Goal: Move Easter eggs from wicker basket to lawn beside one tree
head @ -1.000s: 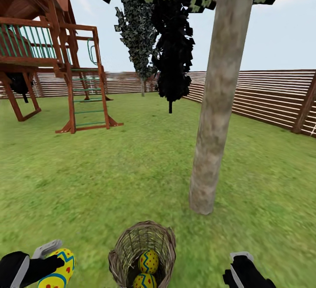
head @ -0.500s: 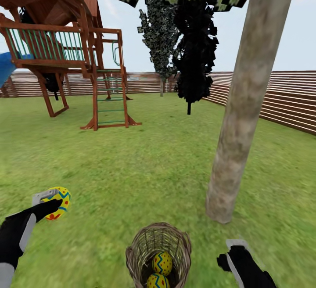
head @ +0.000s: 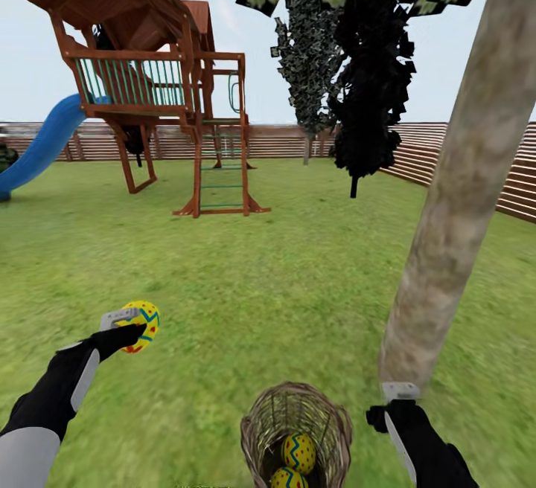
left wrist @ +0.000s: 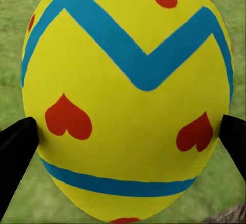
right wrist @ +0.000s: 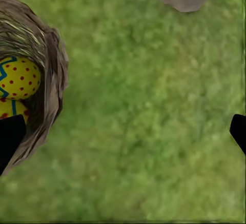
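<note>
Behind the basket [head: 298, 421] rim, two eggs [head: 298, 452] sit half-hidden.

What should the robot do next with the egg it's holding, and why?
Probably carry it across toward the tree trunk and set it on the grass there. The left end effector holds one egg out on the far side of the basket from the trunk, so it isn't beside the tree yet. Two eggs wait in the basket, and the right end effector is open.
</note>
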### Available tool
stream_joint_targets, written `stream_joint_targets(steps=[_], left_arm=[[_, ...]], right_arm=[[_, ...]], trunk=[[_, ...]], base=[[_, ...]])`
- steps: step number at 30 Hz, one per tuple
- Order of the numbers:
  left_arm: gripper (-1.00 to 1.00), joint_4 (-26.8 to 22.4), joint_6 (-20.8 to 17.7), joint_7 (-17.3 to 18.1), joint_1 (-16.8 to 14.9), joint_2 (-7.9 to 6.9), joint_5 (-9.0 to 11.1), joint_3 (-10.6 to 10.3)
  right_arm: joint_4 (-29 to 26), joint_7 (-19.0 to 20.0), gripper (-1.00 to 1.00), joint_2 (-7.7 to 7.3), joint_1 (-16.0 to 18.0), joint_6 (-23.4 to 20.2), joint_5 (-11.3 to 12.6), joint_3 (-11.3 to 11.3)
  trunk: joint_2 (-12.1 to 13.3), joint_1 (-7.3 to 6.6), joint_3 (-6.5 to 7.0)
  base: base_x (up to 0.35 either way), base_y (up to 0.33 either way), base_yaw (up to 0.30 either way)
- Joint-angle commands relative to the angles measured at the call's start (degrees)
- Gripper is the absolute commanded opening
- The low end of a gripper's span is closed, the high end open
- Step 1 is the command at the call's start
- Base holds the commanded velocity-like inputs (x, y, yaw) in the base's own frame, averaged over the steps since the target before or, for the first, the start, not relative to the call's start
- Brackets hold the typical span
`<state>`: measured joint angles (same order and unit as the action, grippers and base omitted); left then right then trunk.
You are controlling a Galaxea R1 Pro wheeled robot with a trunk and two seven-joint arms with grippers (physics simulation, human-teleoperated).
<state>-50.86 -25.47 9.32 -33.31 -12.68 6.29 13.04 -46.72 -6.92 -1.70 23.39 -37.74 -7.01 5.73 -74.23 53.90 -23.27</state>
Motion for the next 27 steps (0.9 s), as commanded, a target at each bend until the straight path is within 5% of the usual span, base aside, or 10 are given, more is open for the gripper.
stream_joint_targets(steps=[1, 5, 11, 16, 27], left_arm=[[-1.00, -0.1, 0.0, 0.1, -0.1, 0.01, 0.7, 0.2], [-1.00, 0.1, 0.7, 0.1, -0.1, 0.24, 0.8, 0.3], [-1.00, 0.4, 0.9, 0.1, -0.1, 0.17, 0.7, 0.3], [-1.00, 0.5, 6.8, -0.1, 0.0, 0.11, 0.5, 0.5], [-1.00, 0.6, 7.0, -0.3, 0.0, 0.20, 0.5, 0.3]], right_arm=[[0.7, 0.7, 1.00, -1.70, 0.0, -0.4, -0.3, 0.2], [1.5, 3.9, 1.00, -4.20, 0.0, -0.4, 1.8, 0.3], [1.5, 3.9, 1.00, -4.34, 0.0, -0.4, 2.1, 0.3], [1.5, 3.9, 1.00, -4.31, 0.0, -0.5, 2.4, 0.3], [1.5, 3.8, 1.00, -4.28, 0.0, -0.5, 2.4, 0.3]], trunk=[[0.4, -0.23, 0.12], [2.0, -1.10, 0.84], [4.0, -2.20, 1.73], [4.0, -2.20, 1.73], [4.0, -2.20, 1.73]], base=[[0.000, 0.000, 0.290], [0.000, 0.000, 0.290], [0.000, 0.000, 0.268], [0.000, 0.000, 0.028], [0.000, 0.000, 0.000]])
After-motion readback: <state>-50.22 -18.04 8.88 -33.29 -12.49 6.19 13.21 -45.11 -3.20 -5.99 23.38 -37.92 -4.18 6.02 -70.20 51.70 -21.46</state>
